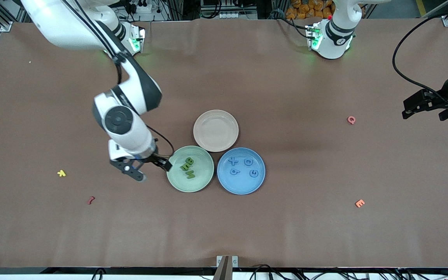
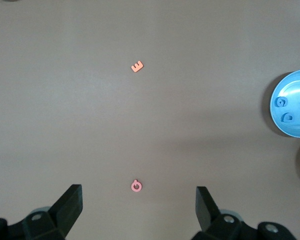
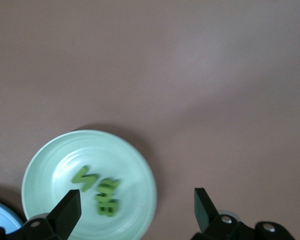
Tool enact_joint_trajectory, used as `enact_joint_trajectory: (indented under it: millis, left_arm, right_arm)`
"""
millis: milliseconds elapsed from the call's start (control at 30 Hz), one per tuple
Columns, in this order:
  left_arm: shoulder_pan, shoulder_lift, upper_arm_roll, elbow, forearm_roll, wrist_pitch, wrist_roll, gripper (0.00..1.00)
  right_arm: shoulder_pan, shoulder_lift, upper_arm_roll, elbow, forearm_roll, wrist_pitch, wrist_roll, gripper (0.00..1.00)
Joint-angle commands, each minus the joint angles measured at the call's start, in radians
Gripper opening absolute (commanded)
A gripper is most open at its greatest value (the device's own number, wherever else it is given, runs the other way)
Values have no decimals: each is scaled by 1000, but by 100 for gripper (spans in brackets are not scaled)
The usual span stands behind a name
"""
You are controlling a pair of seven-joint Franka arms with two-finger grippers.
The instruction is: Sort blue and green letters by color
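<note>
- I see the green letters [image 1: 188, 168] lying together in the green plate [image 1: 204, 182], in a clump near its middle.
- The blue letters [image 1: 243, 167] lie spread in the blue plate [image 1: 240, 189], which touches the green plate on the side toward the left arm's end of the bench [image 1: 286, 233].
- My right claw [image 1: 150, 171] hangs just off the green plate's rim, on the side toward the right arm's end; its fingers stand apart with nothing between them, and the green letters lie just beside it, inside the plate.
- A beige plate [image 1: 216, 144] sits farther from the front camera, touching both coloured plates.
- My left claw [image 1: 422, 107] waits over the left arm's end of the bench, fingers apart, well away from the plates.
- A pink letter [image 1: 351, 119] and an orange letter [image 1: 359, 203] lie toward that end; a yellow letter [image 1: 61, 173] and a dark red letter [image 1: 90, 200] lie toward the right arm's end.
</note>
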Motion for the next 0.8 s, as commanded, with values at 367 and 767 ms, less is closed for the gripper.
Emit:
enact_joint_trajectory:
  millis: [367,767]
  left_arm:
    - [-6,2,2,12,7,-4,15,100]
    - [-9,0,-2,11,7,-7,14,100]
  right_arm:
    - [-174,-376,-40,-36,119,-331,-665,100]
    - [-195,-479,-230,-39,343,-387,-934,100]
